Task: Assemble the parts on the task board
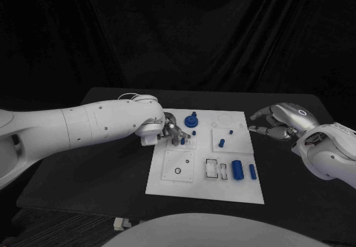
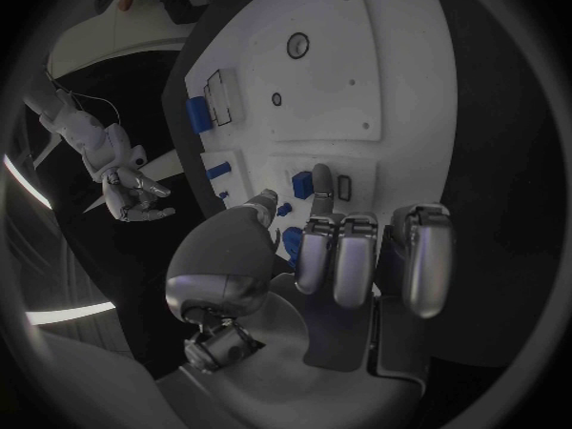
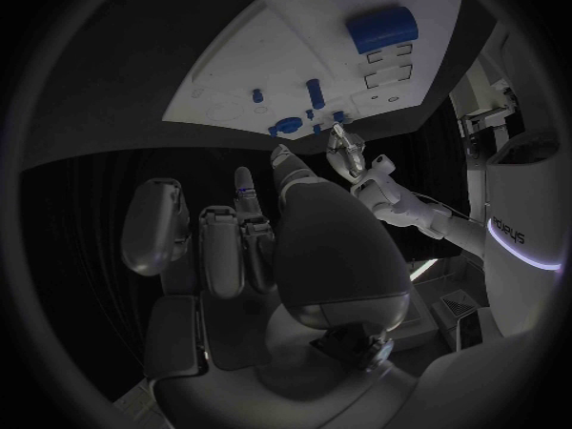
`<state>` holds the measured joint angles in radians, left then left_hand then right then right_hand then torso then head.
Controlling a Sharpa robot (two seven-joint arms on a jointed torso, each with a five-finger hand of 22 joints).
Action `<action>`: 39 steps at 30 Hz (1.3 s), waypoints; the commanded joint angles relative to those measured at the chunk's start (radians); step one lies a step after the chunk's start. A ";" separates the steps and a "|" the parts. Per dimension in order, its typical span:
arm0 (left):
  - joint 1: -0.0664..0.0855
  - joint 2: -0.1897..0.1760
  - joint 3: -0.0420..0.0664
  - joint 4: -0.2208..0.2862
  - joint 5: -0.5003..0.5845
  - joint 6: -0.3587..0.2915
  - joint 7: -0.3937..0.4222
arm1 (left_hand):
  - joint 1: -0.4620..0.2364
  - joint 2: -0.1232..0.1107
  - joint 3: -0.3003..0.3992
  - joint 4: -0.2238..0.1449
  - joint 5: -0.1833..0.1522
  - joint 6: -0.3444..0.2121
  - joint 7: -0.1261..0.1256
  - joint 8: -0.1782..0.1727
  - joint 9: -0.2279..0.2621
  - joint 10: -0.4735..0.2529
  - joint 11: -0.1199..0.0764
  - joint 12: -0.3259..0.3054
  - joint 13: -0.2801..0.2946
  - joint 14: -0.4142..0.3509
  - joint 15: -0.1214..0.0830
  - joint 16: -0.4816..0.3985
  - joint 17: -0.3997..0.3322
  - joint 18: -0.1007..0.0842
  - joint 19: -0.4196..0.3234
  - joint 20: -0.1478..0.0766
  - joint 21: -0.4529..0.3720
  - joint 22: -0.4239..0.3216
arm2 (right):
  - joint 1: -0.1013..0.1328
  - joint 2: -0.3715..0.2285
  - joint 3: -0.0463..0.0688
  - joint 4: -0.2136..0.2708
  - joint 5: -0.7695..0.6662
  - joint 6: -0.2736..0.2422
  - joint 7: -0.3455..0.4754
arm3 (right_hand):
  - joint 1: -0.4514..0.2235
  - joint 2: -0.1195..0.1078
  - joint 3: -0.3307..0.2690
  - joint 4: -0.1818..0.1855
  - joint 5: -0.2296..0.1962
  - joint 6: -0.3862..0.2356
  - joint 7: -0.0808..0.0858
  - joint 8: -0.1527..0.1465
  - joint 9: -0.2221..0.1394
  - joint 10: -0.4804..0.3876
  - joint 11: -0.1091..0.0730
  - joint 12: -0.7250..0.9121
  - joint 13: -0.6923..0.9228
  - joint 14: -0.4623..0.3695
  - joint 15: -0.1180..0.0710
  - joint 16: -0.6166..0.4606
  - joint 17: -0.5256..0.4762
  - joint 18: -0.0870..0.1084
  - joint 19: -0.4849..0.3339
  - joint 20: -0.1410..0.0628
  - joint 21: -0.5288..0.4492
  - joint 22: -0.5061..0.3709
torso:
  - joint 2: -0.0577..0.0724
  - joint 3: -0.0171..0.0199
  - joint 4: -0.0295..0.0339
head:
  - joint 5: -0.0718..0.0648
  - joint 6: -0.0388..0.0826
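Nearest to the head camera is the front edge of the task board [image 1: 204,198], a white plate lying in the middle of the black worktop [image 1: 89,170]. On its right front part lie two long blue parts side by side, the thick one [image 1: 237,169] and the thin one [image 1: 253,172], next to two empty rectangular slots. Farther back stand a round blue part [image 1: 191,122] and some small blue pegs [image 1: 230,132].

The left hand [image 1: 169,131] is over the left back part of the board, fingers bent down above the small pieces there. I cannot tell if it pinches one or only hangs above the plate; in the left wrist view one fingertip [image 2: 320,183] seems to hang above the board beside a small slot. The right hand [image 1: 278,122] hangs over the worktop just beside the board's right edge, fingers curled in, holding nothing I can see.

In my judgement the risk is that the left hand pushes the board sideways or knocks over a standing peg, because its fingers work above them. A small part could also slip out and roll off the plate.

The left forearm hides the board's left back corner, and the small holes are too small to read.
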<state>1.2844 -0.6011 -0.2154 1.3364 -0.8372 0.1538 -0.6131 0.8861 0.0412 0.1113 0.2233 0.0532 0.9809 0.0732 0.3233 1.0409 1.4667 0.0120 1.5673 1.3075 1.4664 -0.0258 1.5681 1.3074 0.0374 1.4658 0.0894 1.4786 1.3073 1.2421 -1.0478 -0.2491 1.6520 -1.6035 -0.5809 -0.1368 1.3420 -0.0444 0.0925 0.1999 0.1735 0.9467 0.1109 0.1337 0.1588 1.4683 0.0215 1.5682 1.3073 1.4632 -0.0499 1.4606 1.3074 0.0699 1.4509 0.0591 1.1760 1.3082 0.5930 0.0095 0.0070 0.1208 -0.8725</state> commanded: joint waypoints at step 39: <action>0.064 0.040 0.001 -0.231 -0.077 -0.070 0.123 | 0.147 0.011 -0.053 -0.057 0.003 -0.083 -0.012 0.073 0.163 0.104 -0.014 0.004 0.263 0.104 -0.018 0.003 0.263 -0.011 0.023 -0.022 0.011 0.228 | -0.014 -0.015 0.001 0.010 -0.007 0.001 0.020 | -0.008 0.012 -0.006 0.019 0.005 0.007 -0.001 -0.002 0.000 0.077 0.002 -0.033 0.228 0.077 0.004 -0.015 0.137 0.008 -0.002 0.003 -0.017 0.159 | 0.012 -0.0049 0.0016 | 0.010 0.000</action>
<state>1.3510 -0.5662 -0.2154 1.1107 -0.9078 0.0738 -0.5420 1.0268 0.0506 0.0623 0.1656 0.0630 0.9056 0.0589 0.3996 1.2022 1.4633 -0.0092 1.5673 1.3075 1.4670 -0.0483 1.5681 1.3073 0.0373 1.4658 0.0675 1.4930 1.3073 1.2305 -1.0619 -0.2491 1.6594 -1.6035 -0.5809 -0.1222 1.3367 -0.0392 0.0869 0.2111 0.1734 0.9467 0.1109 0.1337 0.1587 1.4683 0.0215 1.5384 1.3078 1.4632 -0.0499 1.4481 1.3073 0.0699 1.4509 0.0591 1.1616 1.3082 0.6046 0.0032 0.0077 0.1287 -0.8725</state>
